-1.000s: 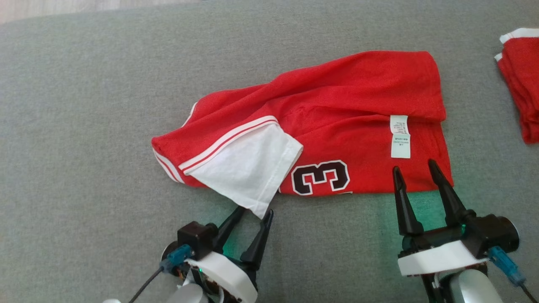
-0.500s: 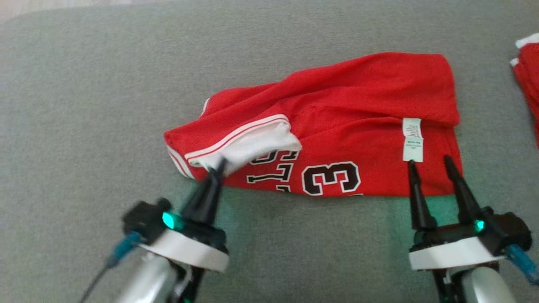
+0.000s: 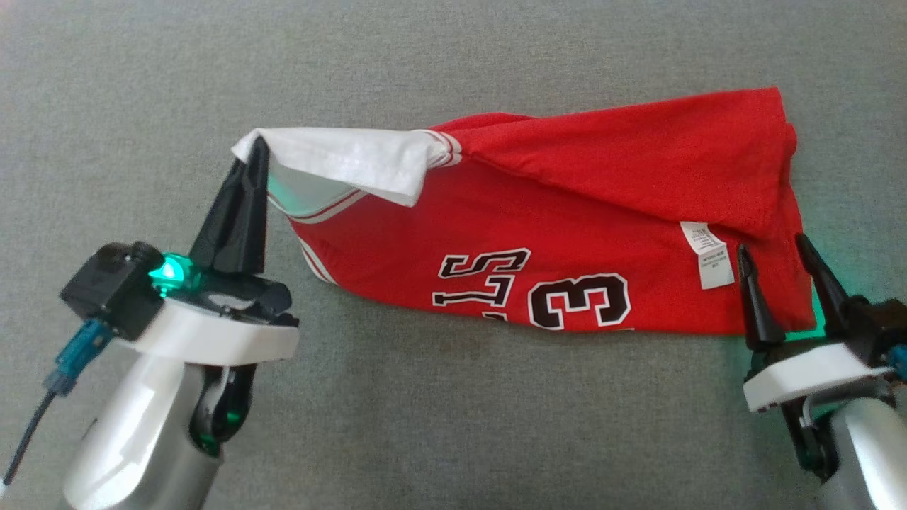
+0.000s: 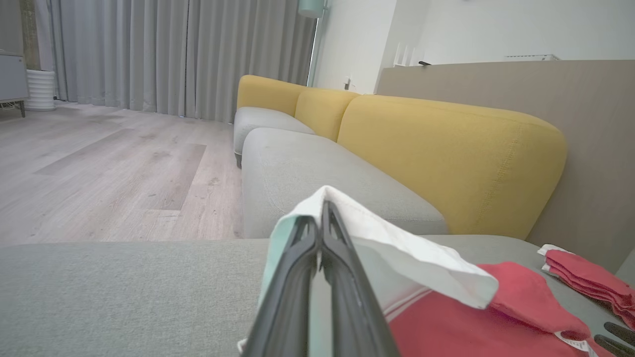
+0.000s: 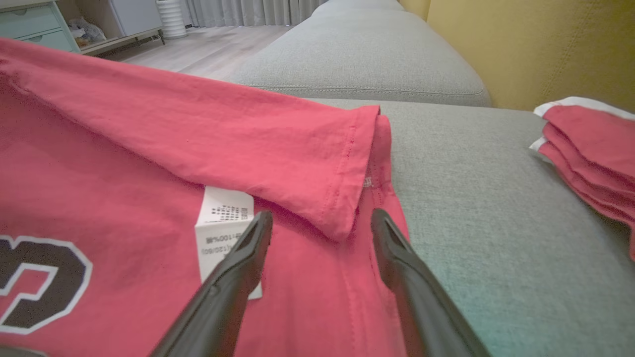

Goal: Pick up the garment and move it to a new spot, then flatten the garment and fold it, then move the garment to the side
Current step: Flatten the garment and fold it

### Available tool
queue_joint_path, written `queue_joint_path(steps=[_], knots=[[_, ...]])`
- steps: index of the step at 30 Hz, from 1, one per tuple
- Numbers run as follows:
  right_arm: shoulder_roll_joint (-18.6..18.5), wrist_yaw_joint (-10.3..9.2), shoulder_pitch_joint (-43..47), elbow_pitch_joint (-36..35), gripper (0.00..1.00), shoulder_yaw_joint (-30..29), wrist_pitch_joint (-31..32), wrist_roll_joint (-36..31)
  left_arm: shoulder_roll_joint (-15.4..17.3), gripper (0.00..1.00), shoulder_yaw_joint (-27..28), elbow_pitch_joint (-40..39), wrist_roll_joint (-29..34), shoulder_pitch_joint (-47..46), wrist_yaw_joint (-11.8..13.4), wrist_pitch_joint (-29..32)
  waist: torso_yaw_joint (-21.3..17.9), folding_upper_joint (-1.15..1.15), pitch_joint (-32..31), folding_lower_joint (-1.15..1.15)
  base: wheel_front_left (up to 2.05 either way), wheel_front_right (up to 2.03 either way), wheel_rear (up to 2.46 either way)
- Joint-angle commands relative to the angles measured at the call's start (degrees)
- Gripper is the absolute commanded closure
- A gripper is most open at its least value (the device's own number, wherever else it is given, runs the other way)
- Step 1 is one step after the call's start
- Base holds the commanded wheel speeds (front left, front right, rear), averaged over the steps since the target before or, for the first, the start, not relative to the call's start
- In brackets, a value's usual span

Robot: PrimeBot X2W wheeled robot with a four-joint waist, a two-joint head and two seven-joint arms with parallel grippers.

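The garment (image 3: 567, 212) is a red jersey with black lettering and a white sleeve, spread on the grey sofa seat. My left gripper (image 3: 256, 152) is shut on the white sleeve's tip (image 3: 340, 157) and holds it stretched out to the left above the seat; in the left wrist view the sleeve (image 4: 397, 248) drapes over the closed left gripper (image 4: 321, 218). My right gripper (image 3: 772, 248) stands open over the jersey's lower right corner, beside the white care label (image 3: 711, 253). In the right wrist view the right gripper (image 5: 321, 218) straddles a folded hem (image 5: 342, 198).
A second stack of red and white cloth (image 5: 590, 144) lies at the right of the seat. Yellow backrests (image 4: 446, 148) run along the far side. Wooden floor (image 4: 109, 168) lies beyond the seat's left end.
My left gripper shut on the white sleeve and pulled it up and to the left, unfolding it and uncovering the lettering. The head camera shifted. The right gripper stays open.
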Motion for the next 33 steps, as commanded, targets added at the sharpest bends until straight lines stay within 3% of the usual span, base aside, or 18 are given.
queue_joint_path(steps=[1, 10, 26, 28, 29, 30, 31, 32, 33], knots=[[-1.99, 0.12, -1.91, -0.69, 0.00, 1.88, -0.05, 0.68, 2.30, 1.00, 3.24, -1.77, -0.22, -2.60, 0.32, 0.08, 0.05, 0.00, 0.27, 0.00, 0.00, 0.00, 0.00], [-4.25, 0.12, -3.22, 1.68, 0.00, 5.37, 1.60, 2.32, 2.61, 1.00, 3.27, -0.64, -0.31, -3.53, 0.24, -0.24, 0.63, 0.00, 0.14, 0.00, 0.00, 0.00, 0.00], [-3.03, 0.12, -6.16, 5.41, 0.00, 4.09, 1.94, 1.38, 2.32, 1.00, 1.81, -0.50, -0.29, -4.40, 0.02, -0.22, 1.97, 0.00, 0.63, 0.00, 0.00, 0.00, 0.00], [-3.07, 0.12, -6.57, 5.83, 0.19, 4.41, 1.90, 1.21, 2.29, 1.00, 1.70, -0.45, -0.32, -4.52, 0.00, -0.26, 2.12, 0.00, 0.75, 0.00, 0.00, 0.00, 0.00], [-3.04, 0.12, -6.74, 6.03, 0.35, 4.45, 1.88, 1.14, 2.29, 1.00, 1.65, -0.41, -0.30, -4.56, 0.02, -0.28, 2.18, 0.00, 0.81, 0.00, 0.00, 0.00, 0.00], [-2.98, 0.12, -6.89, 6.21, 0.56, 4.44, 1.84, 1.10, 2.29, 1.00, 1.60, -0.37, -0.29, -4.58, 0.04, -0.30, 2.23, 0.00, 0.83, 0.00, 0.00, 0.00, 0.00], [-2.93, 0.12, -6.99, 6.36, 0.82, 4.39, 1.77, 1.06, 2.31, 1.00, 1.57, -0.34, -0.28, -4.58, 0.07, -0.33, 2.27, 0.00, 0.84, 0.00, 0.00, 0.00, 0.00], [-2.90, 0.12, -7.09, 6.37, 1.00, 4.22, 1.56, 0.98, 2.33, 1.00, 1.54, -0.28, -0.27, -4.56, 0.09, -0.37, 2.30, 0.00, 0.81, 0.00, 0.00, 0.00, 0.00], [-2.86, 0.12, -7.16, 6.27, 1.00, 3.66, 1.23, 0.86, 2.35, 1.00, 1.57, -0.22, -0.25, -4.53, 0.17, -0.43, 2.32, 0.00, 0.71, 0.00, 0.00, 0.00, 0.00]])
